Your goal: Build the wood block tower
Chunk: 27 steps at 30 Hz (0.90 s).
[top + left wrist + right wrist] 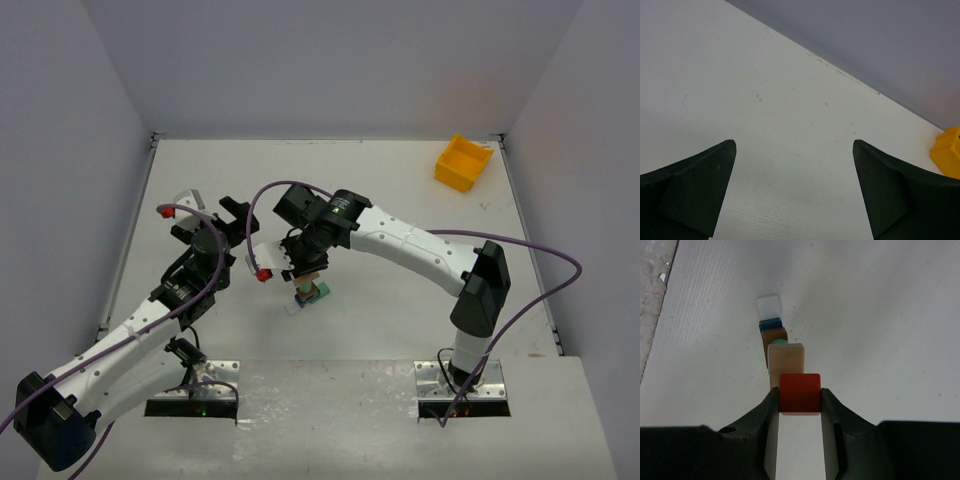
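- The wood block tower (310, 291) stands near the middle of the table (400, 190). It is a slim stack with a white block (768, 304) at its foot, then blue, brown and green, and a tan block (786, 357) uppermost.
- A red block (800, 391) sits in line above the tan one, pinched on two sides by the right gripper (800, 399), whose jaws are drawn in narrow around it.
- Whether red already rests on tan cannot be told from here.
- The step likely calls for a straight descent with edges squared to the tan block. The gripper should let go only once the block is seated, then lift vertically, since any sideways nudge could topple so thin a stack.
- The left gripper (794, 144) hovers off to the left, jaws spread wide and holding nothing.
- A yellow bin (464, 162) sits in the far right corner.
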{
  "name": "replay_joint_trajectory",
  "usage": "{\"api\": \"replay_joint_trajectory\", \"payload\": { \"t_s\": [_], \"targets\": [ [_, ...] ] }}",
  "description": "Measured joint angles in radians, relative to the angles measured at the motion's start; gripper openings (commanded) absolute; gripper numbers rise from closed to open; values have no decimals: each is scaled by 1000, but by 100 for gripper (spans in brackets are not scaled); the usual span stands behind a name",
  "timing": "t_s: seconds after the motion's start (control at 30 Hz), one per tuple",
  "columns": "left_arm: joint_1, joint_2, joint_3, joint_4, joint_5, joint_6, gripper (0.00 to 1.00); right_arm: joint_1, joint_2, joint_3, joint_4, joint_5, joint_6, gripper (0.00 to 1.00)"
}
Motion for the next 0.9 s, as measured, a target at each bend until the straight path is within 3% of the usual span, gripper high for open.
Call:
{"api": "replay_joint_trajectory", "payload": {
  "t_s": [0.9],
  "targets": [
    [0,26,9,-22,-44,-20,100,-2,24,-3,2,-15,3,12]
  ]
}}
